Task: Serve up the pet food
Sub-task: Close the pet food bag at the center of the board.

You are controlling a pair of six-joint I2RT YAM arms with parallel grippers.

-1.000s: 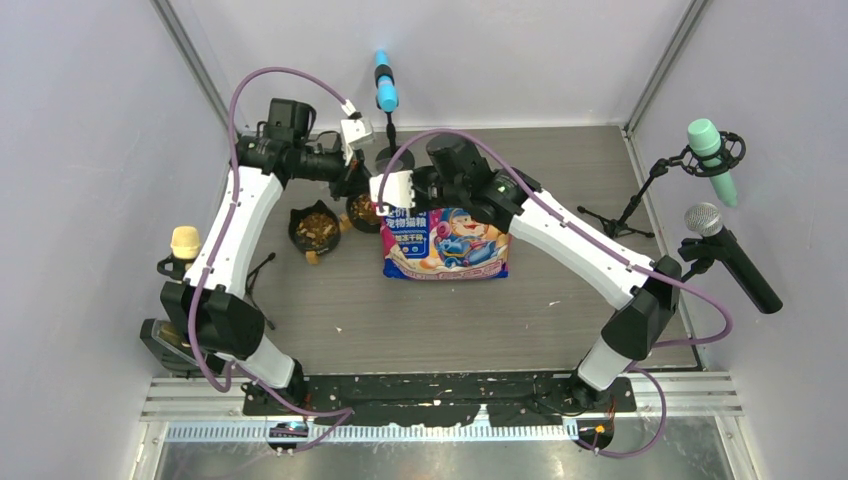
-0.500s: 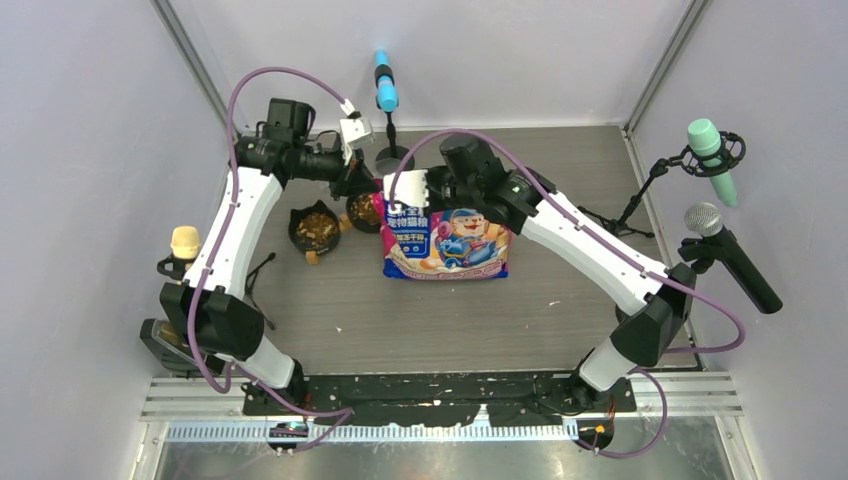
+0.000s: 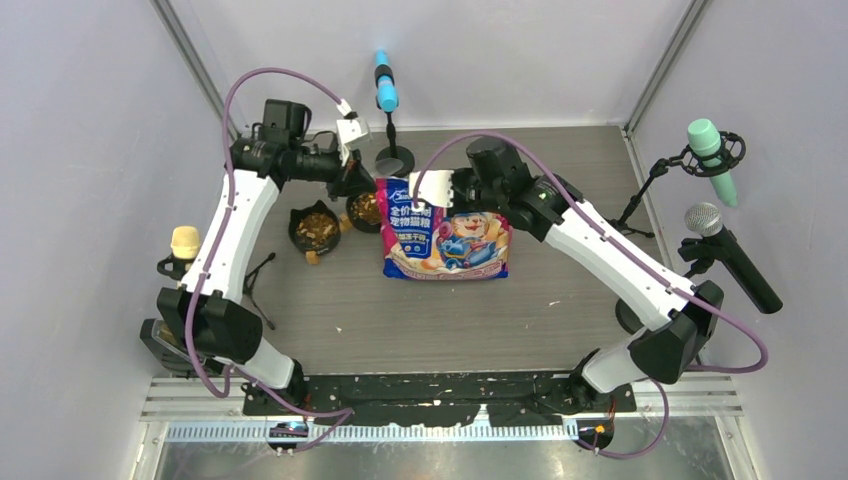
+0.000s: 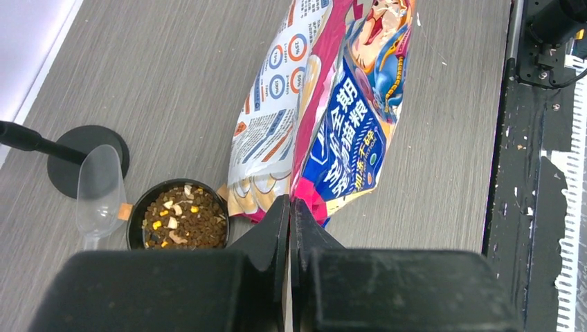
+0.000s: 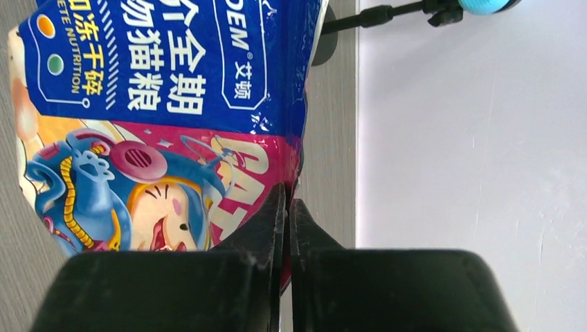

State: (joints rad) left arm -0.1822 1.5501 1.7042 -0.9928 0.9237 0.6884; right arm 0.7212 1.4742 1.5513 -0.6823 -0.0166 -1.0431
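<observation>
The pet food is brown and tan kibble filling two black bowls, one (image 3: 316, 228) left of the other (image 3: 365, 208); one filled bowl (image 4: 181, 216) also shows in the left wrist view. The printed bag (image 3: 446, 238) stands right of the bowls. My left gripper (image 3: 366, 188) is shut on the bag's top left corner (image 4: 304, 200), right beside the nearer bowl. My right gripper (image 3: 446, 198) is shut on the bag's top edge (image 5: 277, 180) further right. In the right wrist view the bag's blue and pink front (image 5: 159, 117) fills the left side.
A clear plastic scoop (image 4: 99, 188) lies behind the bowl, beside a round black microphone stand base (image 4: 66, 169). Microphones on stands ring the table: blue (image 3: 385, 92) at the back, green (image 3: 712, 158) and black (image 3: 728, 255) right, yellow (image 3: 185, 243) left.
My right arm has swung to the right, sliding along the bag's top edge, while the bag has stayed about where it was. The left gripper has stayed put.
</observation>
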